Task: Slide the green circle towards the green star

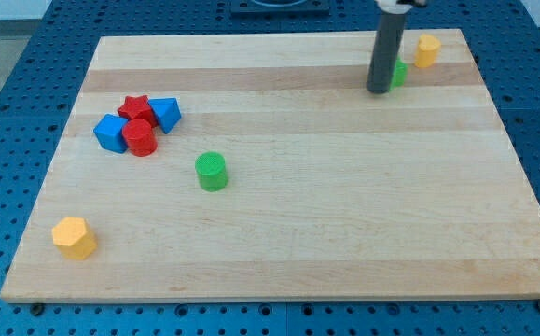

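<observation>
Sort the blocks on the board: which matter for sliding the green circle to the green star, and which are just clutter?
Job in hand:
green circle, mid-board
green star, mostly hidden behind the rod, shape unclear
my tip, beside the green star, far from the circle

Lying about:
red star
red cylinder
blue blocks
yellow blocks

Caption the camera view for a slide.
My tip rests beside the green star, far from the green circle.
</observation>
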